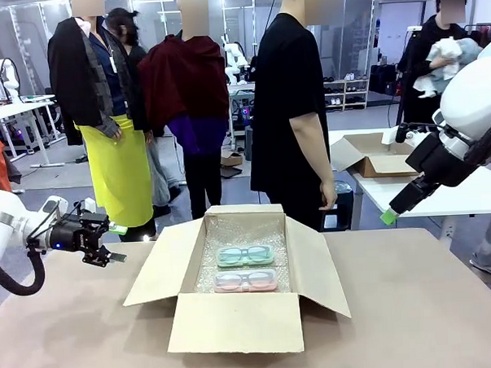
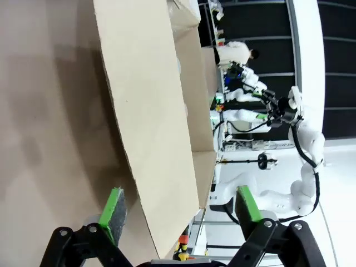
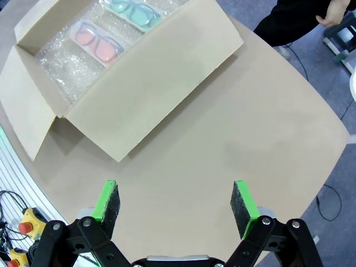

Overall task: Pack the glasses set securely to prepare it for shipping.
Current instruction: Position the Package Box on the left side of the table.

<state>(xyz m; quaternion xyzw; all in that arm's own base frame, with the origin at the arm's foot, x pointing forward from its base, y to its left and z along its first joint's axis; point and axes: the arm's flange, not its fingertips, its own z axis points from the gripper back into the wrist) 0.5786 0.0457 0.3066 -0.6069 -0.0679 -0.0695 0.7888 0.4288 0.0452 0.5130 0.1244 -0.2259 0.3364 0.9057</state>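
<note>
Left gripper [image 1: 115,243] is wide open with nothing in it. The arm comes in low over the left edge of the table [image 1: 414,307], wrist level, fingers pointing right at the cardboard box [image 1: 235,323]. It sits near the box's left flap without touching it. In its own wrist view the left gripper [image 2: 181,207] has that flap [image 2: 150,111] straight ahead past the two green pads. Right gripper [image 1: 389,216] is also fully spread and empty. That arm is up high on the right, forearm sloping down and left, green tips aimed at the table, well clear of the box. From the right wrist cam the right gripper [image 3: 176,201] looks down on bare tabletop, with the box [image 3: 150,83] beyond it. The box is open in the middle of the table, all four flaps folded out and bubble wrap [image 1: 239,233] lining the bottom. The glasses set lies flat on it, the two pairs just beside each other: mint-green pair [image 1: 244,255] on the far side, pale pink pair [image 1: 246,281] nearer, each in clear wrapping. Same two from above: mint-green [image 3: 132,10] and pink [image 3: 97,43]. A person in black [image 1: 287,109] stands at the far edge, one hand [image 1: 328,198] hanging by the box's far right corner.
</note>
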